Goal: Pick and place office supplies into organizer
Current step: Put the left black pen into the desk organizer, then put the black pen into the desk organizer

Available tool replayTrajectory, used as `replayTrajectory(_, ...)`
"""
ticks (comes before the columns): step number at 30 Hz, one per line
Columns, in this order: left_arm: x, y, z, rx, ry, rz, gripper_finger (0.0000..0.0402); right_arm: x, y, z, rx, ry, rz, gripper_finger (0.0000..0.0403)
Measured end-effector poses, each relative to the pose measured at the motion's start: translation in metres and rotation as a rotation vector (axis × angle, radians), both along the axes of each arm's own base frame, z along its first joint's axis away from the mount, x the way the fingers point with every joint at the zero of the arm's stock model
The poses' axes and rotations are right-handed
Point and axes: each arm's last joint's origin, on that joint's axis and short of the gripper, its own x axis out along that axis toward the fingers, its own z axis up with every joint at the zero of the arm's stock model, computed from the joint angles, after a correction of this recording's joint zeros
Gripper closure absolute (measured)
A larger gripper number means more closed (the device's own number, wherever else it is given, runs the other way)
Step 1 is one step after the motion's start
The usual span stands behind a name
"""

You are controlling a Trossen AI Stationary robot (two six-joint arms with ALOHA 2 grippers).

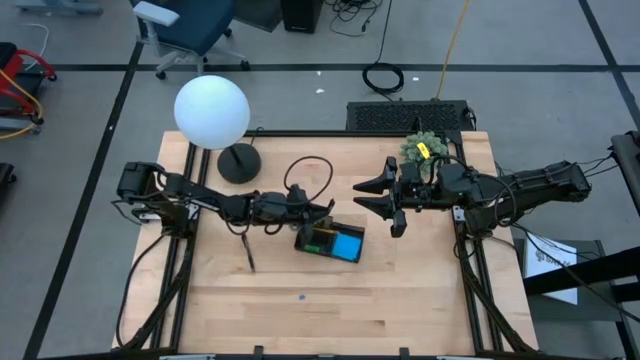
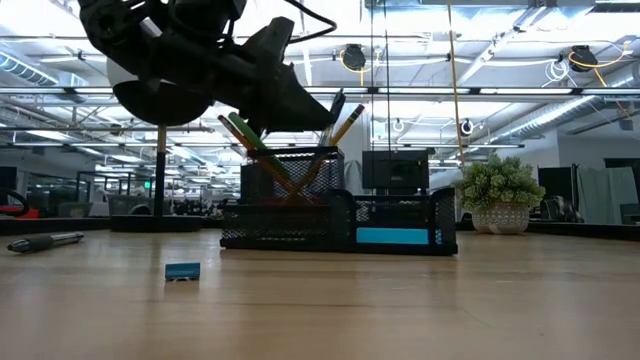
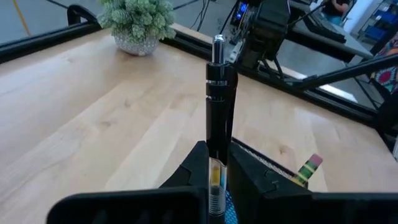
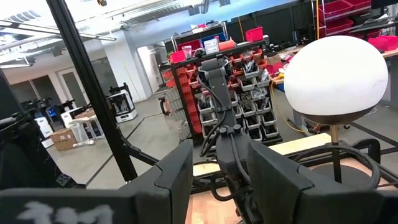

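So the left gripper (image 3: pixel 217 171) is hovering right over the small black mesh desk organizer (image 1: pixel 329 240) mid-table, its fingers clamped on a dark pen with a silver tip (image 3: pixel 219 106) held upright. The taller back section already holds orange-yellow pencils (image 2: pixel 345 125), and the blue square pad (image 2: pixel 392 236) sits in a front compartment. Another dark pen (image 1: pixel 246 251) lies on the wood left of the organizer, and the tiny eraser (image 2: pixel 182 271) sits out front, looks bluish-green, hard to tell. The right gripper (image 1: pixel 385 196) waits near the potted green plant (image 1: pixel 422 148), fingers apart, empty.
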Motion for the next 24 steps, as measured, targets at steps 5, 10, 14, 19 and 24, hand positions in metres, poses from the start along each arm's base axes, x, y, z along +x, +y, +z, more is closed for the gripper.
replayTrajectory(5,-0.001,-0.002,-0.002,0.000,0.026,-0.007,0.0356,0.000,0.000,0.000,0.000,0.000,0.000,0.0263)
replayTrajectory(10,-0.001,-0.002,-0.003,-0.005,0.033,0.000,0.0326,0.000,0.000,0.000,0.000,0.000,0.000,0.0262)
replayTrajectory(14,0.003,-0.001,0.002,0.016,0.050,0.004,0.0299,0.000,0.000,0.000,0.000,0.000,0.000,0.0262)
replayTrajectory(19,0.010,0.000,0.012,0.048,0.062,0.003,0.0277,0.000,0.000,0.000,0.000,0.000,0.000,0.0261)
replayTrajectory(24,0.017,-0.001,0.025,0.045,0.043,-0.010,0.0273,0.000,0.000,0.000,0.000,0.000,0.000,0.0261)
